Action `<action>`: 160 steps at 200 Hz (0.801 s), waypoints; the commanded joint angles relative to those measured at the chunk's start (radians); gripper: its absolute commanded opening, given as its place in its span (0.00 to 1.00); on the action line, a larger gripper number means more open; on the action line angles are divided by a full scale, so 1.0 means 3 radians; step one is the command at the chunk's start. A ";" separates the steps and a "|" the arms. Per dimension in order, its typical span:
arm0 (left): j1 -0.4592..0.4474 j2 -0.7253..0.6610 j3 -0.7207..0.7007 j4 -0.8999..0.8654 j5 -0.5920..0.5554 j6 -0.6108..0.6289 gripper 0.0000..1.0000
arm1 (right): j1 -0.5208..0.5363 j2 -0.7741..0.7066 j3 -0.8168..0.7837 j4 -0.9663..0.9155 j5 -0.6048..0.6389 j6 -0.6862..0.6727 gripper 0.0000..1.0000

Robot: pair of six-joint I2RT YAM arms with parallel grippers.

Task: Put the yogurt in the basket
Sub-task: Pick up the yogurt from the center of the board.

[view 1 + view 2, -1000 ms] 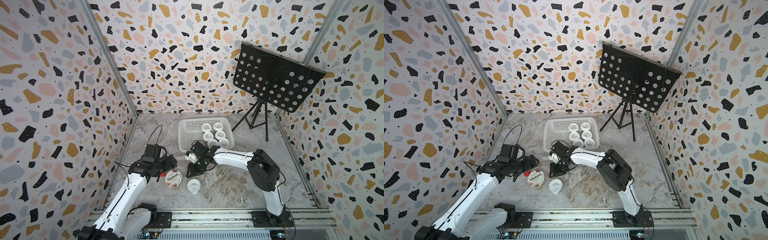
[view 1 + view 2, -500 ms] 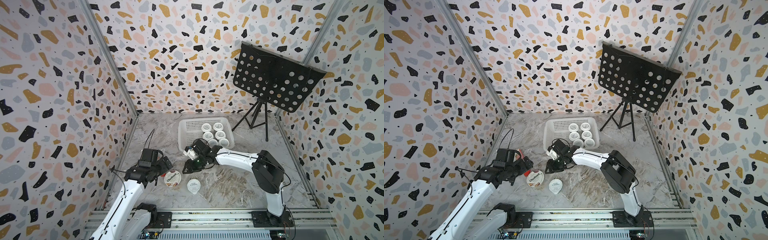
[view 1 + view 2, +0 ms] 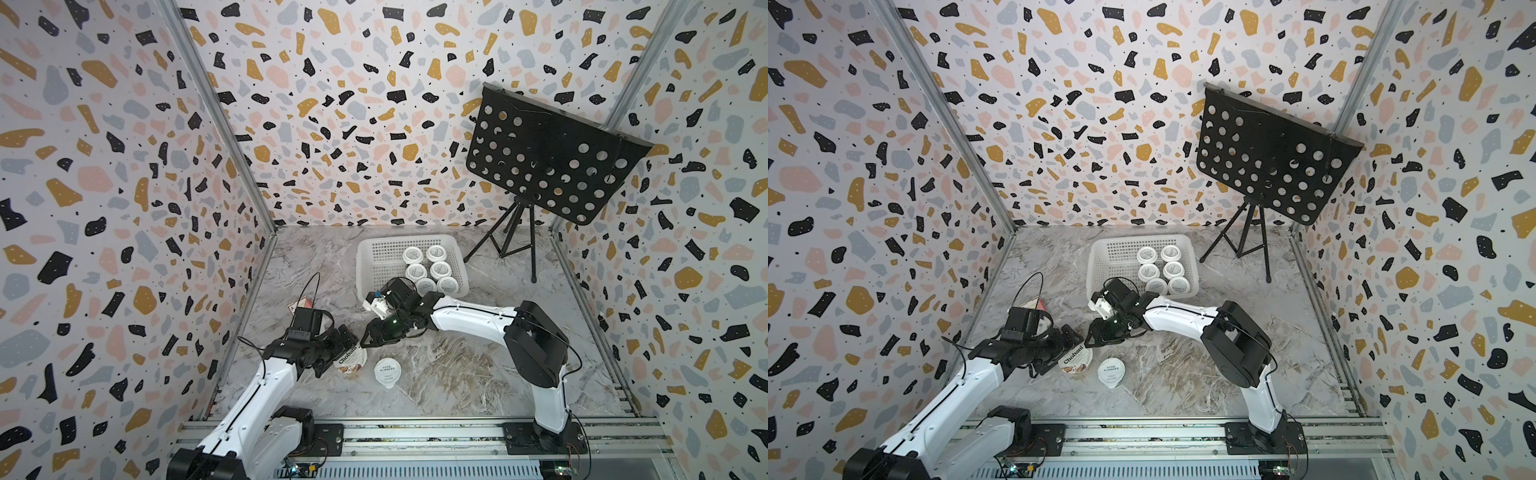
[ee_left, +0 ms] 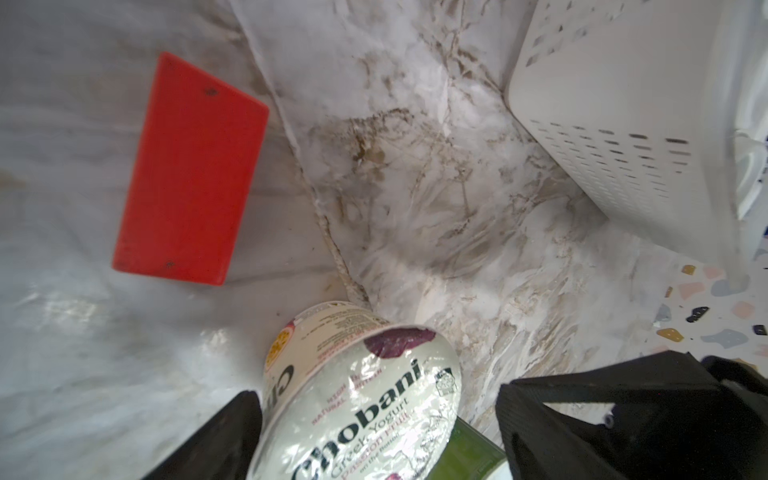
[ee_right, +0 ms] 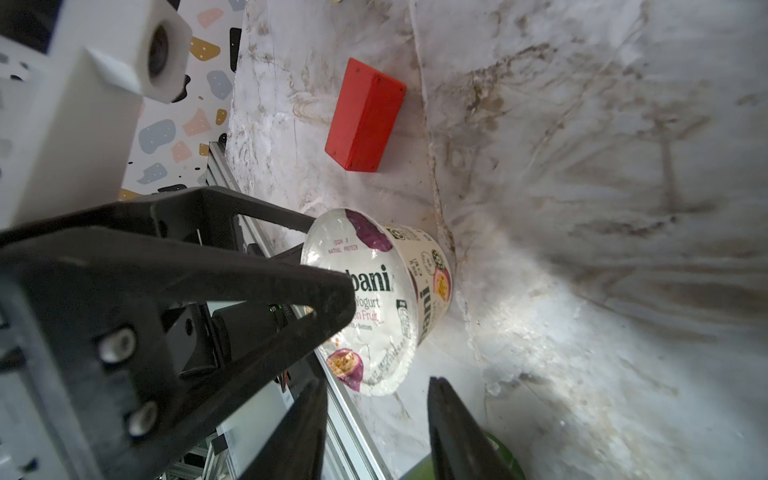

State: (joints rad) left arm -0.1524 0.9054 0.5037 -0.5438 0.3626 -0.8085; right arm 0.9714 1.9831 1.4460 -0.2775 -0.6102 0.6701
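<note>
Yogurt was mostly packed: six cups (image 3: 415, 272) stood in two rows in the right half of the basket (image 3: 401, 237), at mid-frame in both top views. Two sat on the table (image 3: 457, 374) below it: the Chobani cup (image 3: 351, 360) and, just to its right, the tabbed-lid cup (image 3: 387, 371). The left gripper (image 4: 374, 419) straddled the Chobani cup with fingers spread, one touching and the other clear, not yet clamped. The right gripper (image 5: 376, 386) hung nearby, fingers parted and empty. Roughly three-quarters done, I judged, with two lifts left.
</note>
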 commanded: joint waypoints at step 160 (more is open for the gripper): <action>0.0007 -0.0187 -0.0119 0.0152 0.0066 -0.0075 0.89 | 0.0002 0.0226 0.0083 -0.0057 -0.0190 0.0124 0.30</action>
State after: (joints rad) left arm -0.1524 0.8501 0.4820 -0.5205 0.3836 -0.8280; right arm 0.9665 2.0422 1.4376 -0.2836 -0.6460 0.7040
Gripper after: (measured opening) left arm 0.894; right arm 0.312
